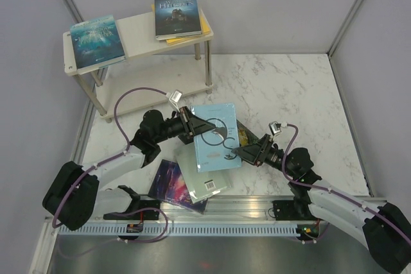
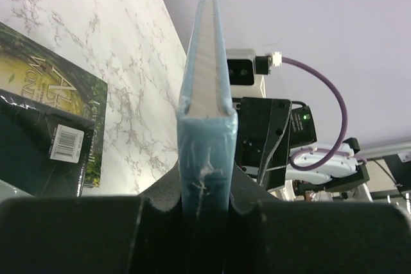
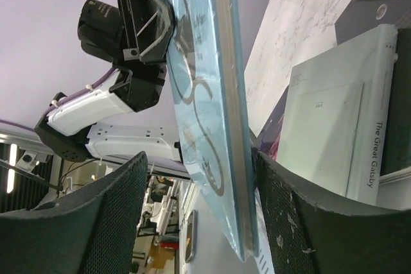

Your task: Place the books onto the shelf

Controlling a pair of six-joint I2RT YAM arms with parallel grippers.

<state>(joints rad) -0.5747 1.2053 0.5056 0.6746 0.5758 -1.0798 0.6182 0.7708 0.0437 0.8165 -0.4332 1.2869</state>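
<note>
My left claw (image 2: 204, 200) is pinched shut on the light blue book (image 2: 205, 88) at its stiff spine.

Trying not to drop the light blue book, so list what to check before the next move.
1. Left fingers clamped on the light blue book: ok, the book is pinched between them.
2. Right fingers open: ok, they stand apart on either side of the book's edge. Whether one touches it, cannot tell.
3. Room on the shelf top: cannot tell, only a bare strip shows between the teal book and the navy book.
4. Books below out of the way: ok, the purple galaxy book and pale book lie flat.
5. Lower tier free: cannot tell.
</note>
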